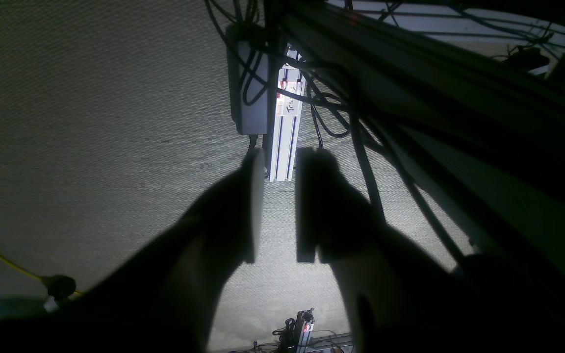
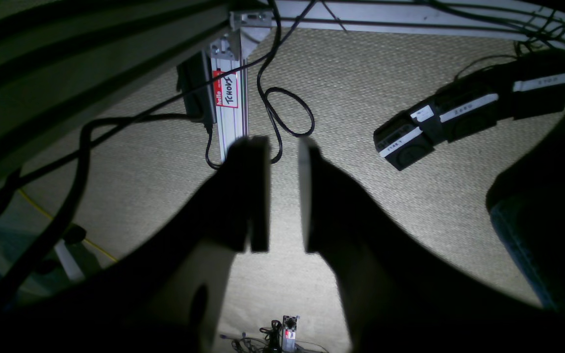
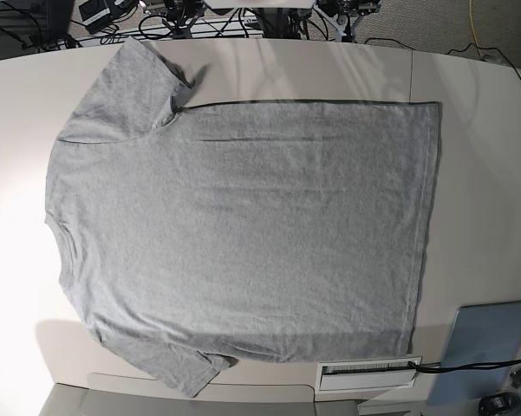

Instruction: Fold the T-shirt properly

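**Grey T-shirt spread flat on the bench, both arms off below**

In the base view the T-shirt (image 3: pixel 243 234) lies opened out across the middle of the pale bench (image 3: pixel 477 130), plain side up. Its neck end points to the left of the frame and its straight hem runs down the right side. One sleeve reaches into the upper left, with a small crease where it meets the body; the other sleeve pokes out at the lower left, its tip near the bench's bottom edge. A flat blue-grey panel (image 3: pixel 488 338) sits at the lower right, apart from the hem, and a white labelled strip (image 3: pixel 369 373) lies just below the shirt's bottom corner.

Neither arm appears in the base view. The left wrist view shows the left gripper (image 1: pixel 280 206) over woven carpet (image 1: pixel 91 122), jaws parted with nothing between them, an aluminium rail (image 1: pixel 285 127) beyond. The right wrist view shows the right gripper (image 2: pixel 285 196) likewise parted and empty above the same carpet, with black labelled boxes (image 2: pixel 464 117) at the upper right.
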### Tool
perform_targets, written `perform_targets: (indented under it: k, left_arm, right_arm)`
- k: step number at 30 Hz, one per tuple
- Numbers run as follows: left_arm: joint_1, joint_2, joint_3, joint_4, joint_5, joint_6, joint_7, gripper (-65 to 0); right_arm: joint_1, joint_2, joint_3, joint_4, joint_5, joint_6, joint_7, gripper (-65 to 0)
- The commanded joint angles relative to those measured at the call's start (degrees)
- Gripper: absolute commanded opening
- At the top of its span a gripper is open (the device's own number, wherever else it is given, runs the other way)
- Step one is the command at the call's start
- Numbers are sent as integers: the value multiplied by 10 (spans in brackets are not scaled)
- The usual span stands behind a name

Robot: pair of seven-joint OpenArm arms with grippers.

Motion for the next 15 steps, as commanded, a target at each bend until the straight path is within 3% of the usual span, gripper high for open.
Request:
perform_targets:
  k: [1, 6, 11, 15]
  left_arm:
    - [3, 1, 0, 2, 3, -4, -3, -518]
    - [3, 1, 0, 2, 3, -4, -2, -518]
    - [13, -1, 0, 6, 3, -4, -2, -518]
    - [38, -1, 0, 33, 3, -24, -2, -518]
  right_arm:
    - [-3, 3, 1, 0, 5, 3, 6, -539]
    - [-3, 3, 1, 0, 5, 3, 4, -539]
    - [-3, 5, 1, 0, 5, 3, -43, -539]
    - [-7, 5, 1, 1, 5, 3, -61, -539]
